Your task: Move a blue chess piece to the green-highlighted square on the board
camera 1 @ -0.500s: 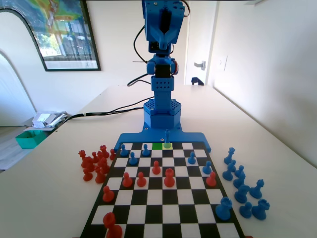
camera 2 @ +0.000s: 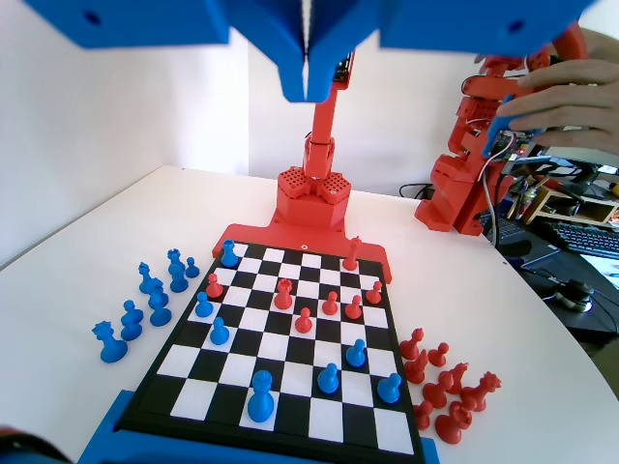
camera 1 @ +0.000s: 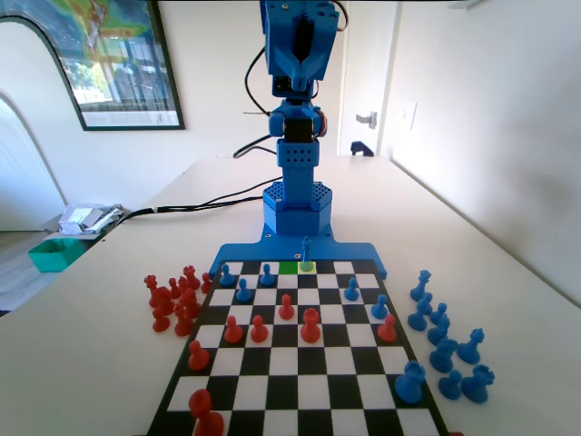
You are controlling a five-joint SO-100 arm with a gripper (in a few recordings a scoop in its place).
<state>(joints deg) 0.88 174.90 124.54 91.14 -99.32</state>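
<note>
The blue chess piece (camera 1: 307, 252) looks light, rigid and tippy; best pinched mid-stem. The gripper (camera 2: 306, 58) hangs high, fingers closed, empty.

We have two views. The fixed view sits low at one end of the board (camera 1: 300, 363), looking along it toward the blue arm (camera 1: 295, 109) at upper centre. The wrist view looks down from high above the arm's end, with the closed gripper (camera 2: 306, 82) at the top edge. Both share the whole board (camera 2: 280, 338).
</note>
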